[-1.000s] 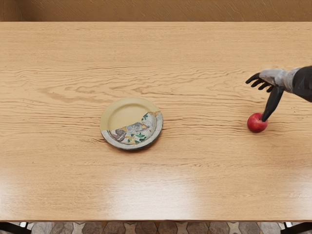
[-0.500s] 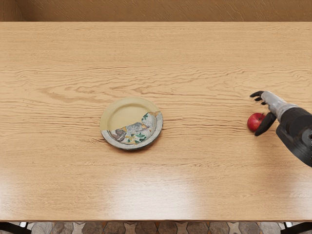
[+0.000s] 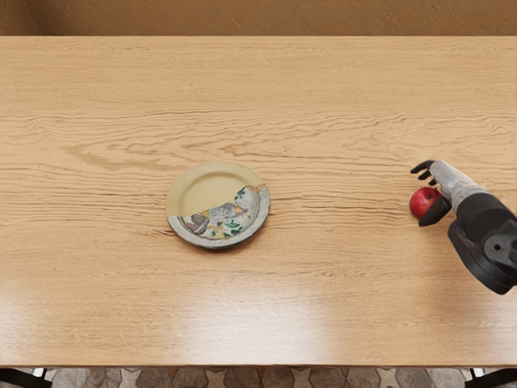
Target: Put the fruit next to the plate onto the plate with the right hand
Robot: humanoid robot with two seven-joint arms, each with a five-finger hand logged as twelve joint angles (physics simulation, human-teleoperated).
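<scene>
The right hand [image 3: 439, 184] is cupping the red apple [image 3: 420, 202] at the wooden table's [image 3: 323, 97] right side, fingers [image 3: 421, 169] spreading open, not clamping. The painted plate [image 3: 218, 204] is sitting well apart.

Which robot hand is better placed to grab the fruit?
Right: the right robot hand is against the round red fruit on the wooden table; the left arm is not in view.

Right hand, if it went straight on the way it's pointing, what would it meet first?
The apple, directly ahead of the right hand, which points toward the picture's left. Whether they already touch is unclear.
</scene>
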